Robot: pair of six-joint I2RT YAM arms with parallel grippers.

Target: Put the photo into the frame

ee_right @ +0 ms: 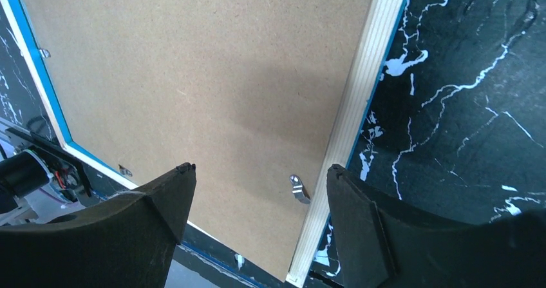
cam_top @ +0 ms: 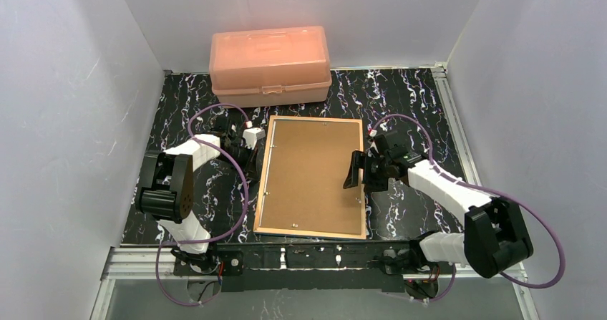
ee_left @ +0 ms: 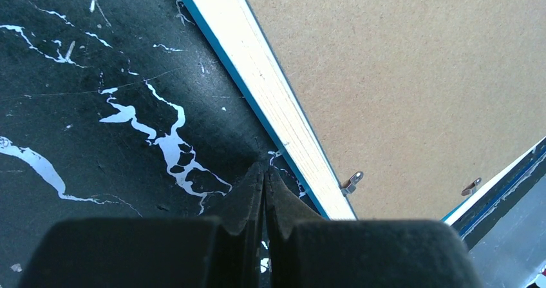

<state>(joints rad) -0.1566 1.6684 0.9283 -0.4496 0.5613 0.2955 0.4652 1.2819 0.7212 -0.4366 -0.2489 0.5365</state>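
Note:
The frame (cam_top: 262,184) lies face down in the middle of the table, wood-coloured back edge up and a thin blue rim showing. The brown backing board (cam_top: 313,173) fills it. The photo is not in view. My left gripper (cam_top: 252,149) is shut and empty, tips low over the table just off the frame's left edge (ee_left: 270,88); its tips (ee_left: 265,172) are pressed together. My right gripper (cam_top: 353,171) is open and empty above the frame's right edge (ee_right: 360,107). Its jaws (ee_right: 260,168) straddle a small metal clip (ee_right: 299,189) on the board (ee_right: 193,75).
A peach plastic box (cam_top: 270,64) stands at the back, just beyond the frame's far edge. More metal clips (ee_left: 351,182) sit along the frame's inner edges. White walls close in the left, right and back. The metal rail (cam_top: 322,252) runs along the near edge.

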